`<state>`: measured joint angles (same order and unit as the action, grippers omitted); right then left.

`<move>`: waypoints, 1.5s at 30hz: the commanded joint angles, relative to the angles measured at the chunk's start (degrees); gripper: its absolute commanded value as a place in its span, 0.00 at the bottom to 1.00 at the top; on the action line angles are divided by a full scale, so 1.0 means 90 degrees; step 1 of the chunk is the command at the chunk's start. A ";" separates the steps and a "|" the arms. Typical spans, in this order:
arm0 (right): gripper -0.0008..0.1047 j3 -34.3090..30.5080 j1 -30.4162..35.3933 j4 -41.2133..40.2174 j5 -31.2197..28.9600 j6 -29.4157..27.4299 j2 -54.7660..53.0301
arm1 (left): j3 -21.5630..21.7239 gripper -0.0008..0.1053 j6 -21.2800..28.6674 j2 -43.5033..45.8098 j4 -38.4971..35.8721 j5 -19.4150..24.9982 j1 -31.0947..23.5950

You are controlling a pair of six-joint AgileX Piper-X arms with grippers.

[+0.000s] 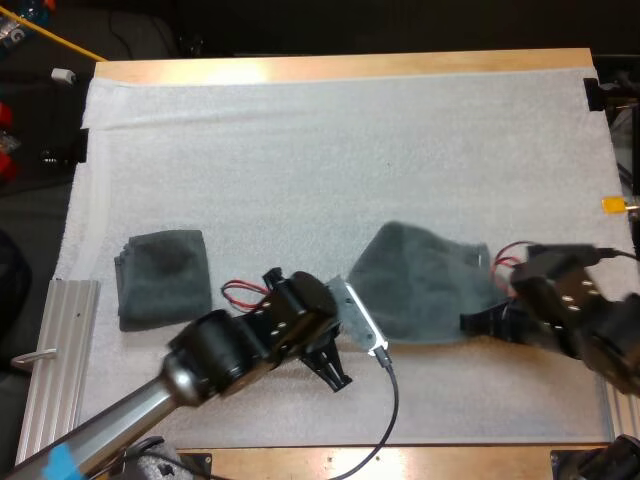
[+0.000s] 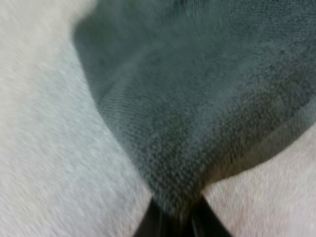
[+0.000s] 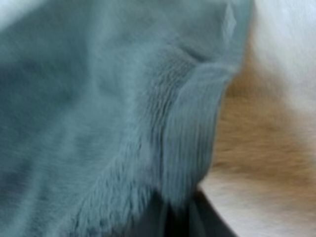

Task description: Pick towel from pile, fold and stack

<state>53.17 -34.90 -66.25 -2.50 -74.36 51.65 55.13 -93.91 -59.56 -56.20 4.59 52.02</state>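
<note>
A dark grey-green towel (image 1: 420, 285) hangs between my grippers, held up over the mat just right of the middle. My left gripper (image 1: 341, 316) is at its near left corner. In the left wrist view that gripper (image 2: 173, 219) is shut on the towel (image 2: 197, 98), with the cloth narrowing to a point between the fingers. My right gripper (image 1: 478, 322) is at the near right corner. In the right wrist view it (image 3: 177, 217) is shut on the towel's edge (image 3: 108, 123). A folded towel (image 1: 163, 275) lies on the mat's left side.
The white mat (image 1: 330, 150) stretches bare beyond the towel to the table's far side. A ridged metal rail (image 1: 55, 360) lies along the mat's near left edge. The wooden table edge (image 1: 300, 460) runs well in front of both grippers.
</note>
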 commanded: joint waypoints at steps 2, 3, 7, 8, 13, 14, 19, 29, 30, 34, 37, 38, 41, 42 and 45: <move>0.01 0.0382 -0.0004 -0.0015 0.0394 0.0303 -0.0266 | 0.0348 0.01 -0.0080 0.0286 -0.0320 0.0109 0.0032; 0.01 0.0481 -0.0004 -0.0015 0.0508 0.0380 -0.0324 | 0.0469 0.01 -0.0080 0.0349 -0.0384 0.0109 0.0032; 0.01 0.0967 -0.0016 -0.0252 0.0841 0.0543 -0.0525 | 0.1223 0.01 -0.0080 0.0475 -0.0909 0.0109 0.0032; 0.01 0.1091 -0.0016 -0.0370 0.0863 0.0663 -0.0541 | 0.1437 0.01 -0.0080 0.0475 -0.1062 0.0109 0.0032; 0.01 0.1631 -0.0016 -0.1042 0.1193 0.0709 -0.0586 | 0.2037 0.01 -0.0080 0.0490 -0.1697 0.0096 0.0032; 0.01 0.1678 -0.0016 -0.1141 0.1263 0.0709 -0.0586 | 0.2096 0.01 -0.0080 0.0490 -0.1783 0.0096 0.0032; 0.01 0.1542 -0.0016 -0.1068 0.1288 0.0692 -0.0444 | 0.1910 0.01 -0.0054 0.0297 -0.1710 0.0096 -0.0004; 0.01 0.0192 0.0075 0.1501 0.0278 0.0668 0.1190 | 0.1114 0.01 0.0379 -0.1158 0.0137 -0.0064 -0.1295; 0.01 0.0177 0.0121 0.1685 0.0278 0.0682 0.1308 | 0.1115 0.01 0.0423 -0.1279 0.0263 -0.0186 -0.1404; 0.01 0.0172 0.0606 0.2572 0.0278 0.0903 0.2134 | 0.1115 0.01 0.0616 -0.1945 0.0951 -0.0954 -0.2019; 0.01 0.0172 0.0996 0.3079 0.0278 0.1130 0.2543 | 0.1115 0.01 0.0616 -0.2375 0.1349 -0.1063 -0.2270; 0.01 0.0172 0.1130 0.3280 0.0278 0.1145 0.2688 | 0.1115 0.01 0.0616 -0.2523 0.1532 -0.1079 -0.2362; 0.01 0.0172 0.1416 0.3670 0.0278 0.1195 0.2978 | 0.1115 0.01 0.0616 -0.2837 0.1986 -0.1216 -0.2551; 0.01 0.0172 0.1461 0.3720 0.0278 0.1247 0.3049 | 0.1115 0.01 0.0616 -0.2888 0.2070 -0.1258 -0.2592; 0.01 0.0172 0.1730 0.3952 0.0314 0.1613 0.3330 | 0.1115 0.01 0.0616 -0.3132 0.2473 -0.1420 -0.2717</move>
<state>54.43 -19.70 -31.42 0.07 -60.11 81.73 65.00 -88.49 -88.01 -35.07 -7.38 27.60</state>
